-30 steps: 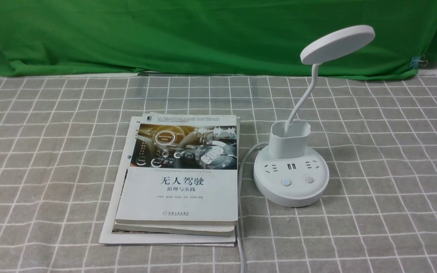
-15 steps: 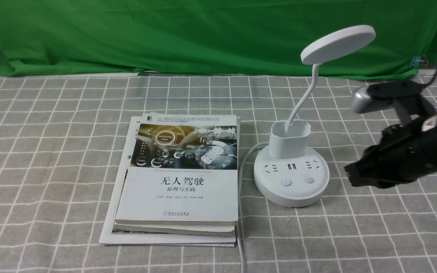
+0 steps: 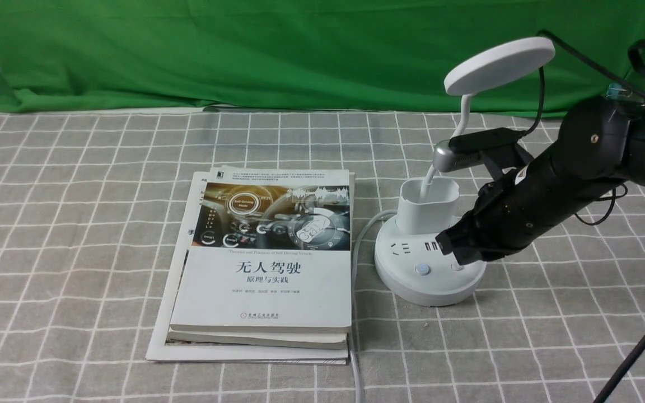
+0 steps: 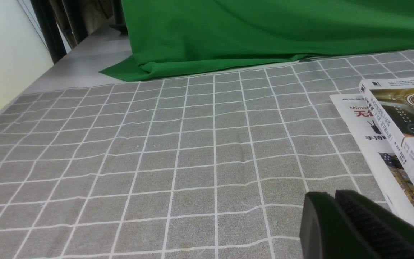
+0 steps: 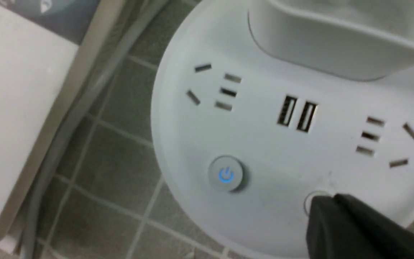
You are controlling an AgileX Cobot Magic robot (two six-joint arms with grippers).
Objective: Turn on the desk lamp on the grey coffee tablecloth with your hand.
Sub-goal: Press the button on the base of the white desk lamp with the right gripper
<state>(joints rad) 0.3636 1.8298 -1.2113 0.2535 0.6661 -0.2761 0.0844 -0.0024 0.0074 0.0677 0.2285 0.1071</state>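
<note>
While the desk lamp [image 3: 412,282] stands on the grey coffee tablecloth [image 3: 76,224] beside the books [image 3: 261,285], the right hand [image 3: 459,254], jaws together, tips onto the base's plain button [image 5: 311,199], with the blue-lit power button [image 5: 225,175] just leftward.

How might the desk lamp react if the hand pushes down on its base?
Probably steady: the desk lamp has a wide base flat on the tablecloth. Its thin neck and disc head may wobble. A sideways shove from the hand could slide it.

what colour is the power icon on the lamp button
The power icon glows blue; right wrist view shows it best.
</note>
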